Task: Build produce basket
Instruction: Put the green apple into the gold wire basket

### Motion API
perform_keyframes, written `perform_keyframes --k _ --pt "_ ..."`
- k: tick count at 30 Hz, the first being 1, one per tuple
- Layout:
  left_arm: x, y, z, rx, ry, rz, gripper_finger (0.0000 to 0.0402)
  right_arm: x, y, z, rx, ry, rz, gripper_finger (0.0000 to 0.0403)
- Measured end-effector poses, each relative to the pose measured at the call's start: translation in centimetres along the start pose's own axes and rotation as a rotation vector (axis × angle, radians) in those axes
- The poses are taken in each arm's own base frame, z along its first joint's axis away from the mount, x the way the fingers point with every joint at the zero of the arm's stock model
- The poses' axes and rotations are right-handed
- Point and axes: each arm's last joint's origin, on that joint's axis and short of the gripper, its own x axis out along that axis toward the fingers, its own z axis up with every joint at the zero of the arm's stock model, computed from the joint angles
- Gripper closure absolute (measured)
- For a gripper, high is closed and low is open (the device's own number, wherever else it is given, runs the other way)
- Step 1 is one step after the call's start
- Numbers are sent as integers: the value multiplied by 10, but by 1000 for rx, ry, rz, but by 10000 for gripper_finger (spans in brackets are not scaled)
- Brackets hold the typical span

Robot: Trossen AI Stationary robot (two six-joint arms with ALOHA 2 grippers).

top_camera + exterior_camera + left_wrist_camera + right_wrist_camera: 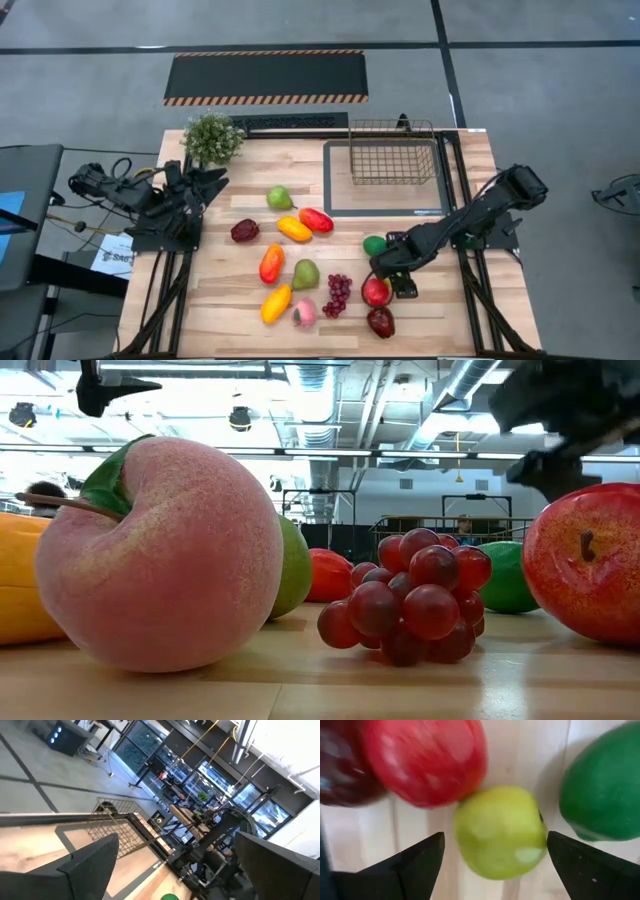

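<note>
The dark wire basket [392, 152] stands on the grey-framed mat [338, 195] at the far right, with no fruit in it. Toy fruits lie across the table's middle and near side. My right gripper [386, 268] is open, pointing down over a yellow-green fruit [500, 832], with one finger on either side and not touching it. That fruit lies between the red apple [425, 760] and the green lime [605, 790]; a dark red piece [340, 770] lies beside the apple. My left gripper [208, 185] is open and empty, raised at the table's left edge.
A pear [280, 197], red and yellow mangoes [316, 219], a dark red piece [244, 230], grapes [339, 294] and a peach [304, 313] lie left of my right gripper. A potted plant [212, 138] stands at the far left.
</note>
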Motion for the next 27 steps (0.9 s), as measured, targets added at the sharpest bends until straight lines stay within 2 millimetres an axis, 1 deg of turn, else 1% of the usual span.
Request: perform_keyframes --k 3,6,9,13,23,27 --pt "0 1 -1 -7 6 7 17 11 0 4 -17 24 -10 28" --pt "0 1 -1 -9 6 7 17 18 2 8 -43 7 -3 30" --pt "0 1 -1 -10 1 13 17 20 4 10 -46 -39 14 30" --pt "0 1 0 -11 -11 25 17 22 2 6 -27 -33 6 36" --pt "0 2 0 -9 -28 45 17 23 2 7 -13 -46 12 93" --pt "0 2 0 -9 -28 45 17 23 2 7 14 -46 12 106"
